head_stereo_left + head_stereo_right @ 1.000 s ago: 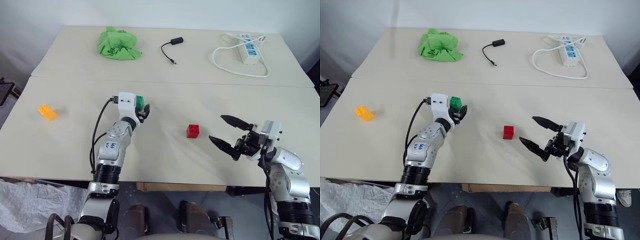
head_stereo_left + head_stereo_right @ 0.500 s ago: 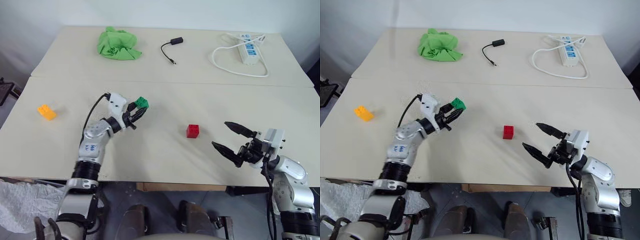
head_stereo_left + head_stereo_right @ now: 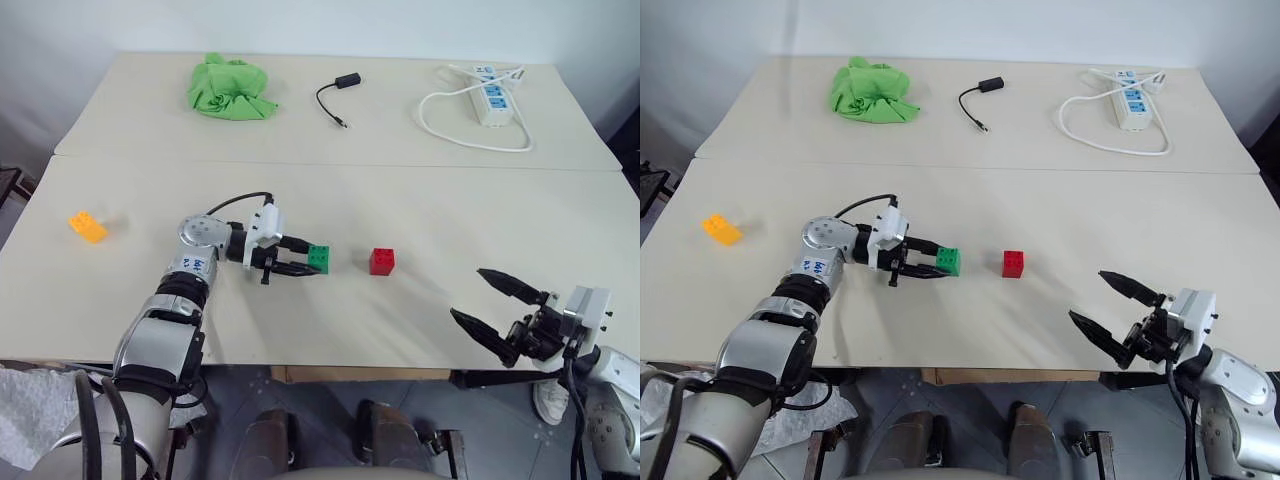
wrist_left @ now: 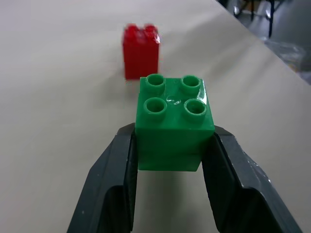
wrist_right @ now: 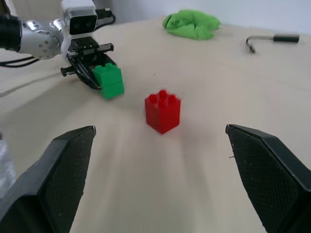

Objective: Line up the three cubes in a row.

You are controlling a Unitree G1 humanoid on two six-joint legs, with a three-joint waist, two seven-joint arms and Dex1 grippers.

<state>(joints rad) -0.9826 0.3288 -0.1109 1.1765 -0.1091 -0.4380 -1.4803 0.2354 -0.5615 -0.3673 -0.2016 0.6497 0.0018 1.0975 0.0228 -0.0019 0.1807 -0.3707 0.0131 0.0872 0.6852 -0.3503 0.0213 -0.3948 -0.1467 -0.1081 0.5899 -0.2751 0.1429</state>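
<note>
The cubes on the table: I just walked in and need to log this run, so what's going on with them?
The left tool is shut on the green cube, holding it low over the table just beside the red cube, with a gap between them. The orange-yellow cube lies far off near the table's left edge, untouched. The right tool is open, holding nothing, near the front edge. No row of three yet.

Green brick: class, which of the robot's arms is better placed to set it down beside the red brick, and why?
The left. Its pincer is shut on the green brick, held just beside the red brick. The right pincer is open, empty and near the table's front edge.
</note>
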